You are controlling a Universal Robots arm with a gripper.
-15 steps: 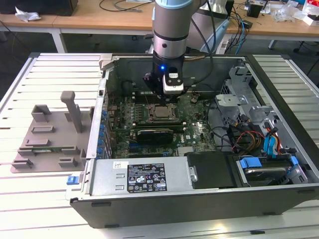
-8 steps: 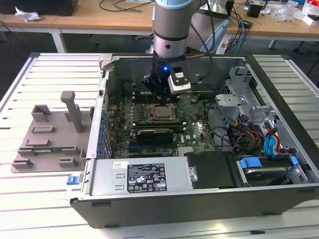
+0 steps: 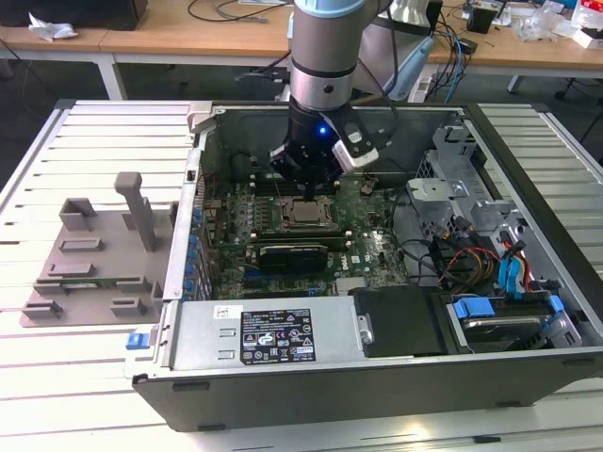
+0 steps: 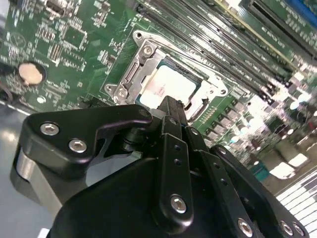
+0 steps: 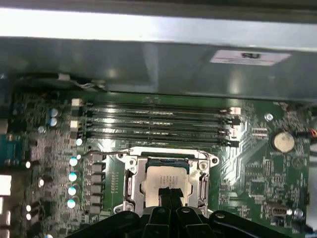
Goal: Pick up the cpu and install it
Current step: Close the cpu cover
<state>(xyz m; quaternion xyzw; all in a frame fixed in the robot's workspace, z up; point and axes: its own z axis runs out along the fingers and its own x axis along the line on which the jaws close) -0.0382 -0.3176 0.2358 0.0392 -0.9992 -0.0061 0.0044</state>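
1. this looks to me like a robotics or electronics lab, not a home or a shop.
2. a robot arm (image 3: pixel 320 56) hangs over a desktop computer case (image 3: pixel 377 377) that lies open on its side. its green circuit board (image 3: pixel 372 250) is bare and the cpu (image 5: pixel 161 178) is exposed in its socket.
3. the case sits on a slatted metal workbench (image 3: pixel 104 132), with a grey plastic fixture plate (image 3: pixel 104 259) beside it on the exterior view's left.
4. behind stand wooden desks (image 3: pixel 188 38) strewn with cables (image 3: pixel 236 9) and crumpled paper (image 3: pixel 47 28).
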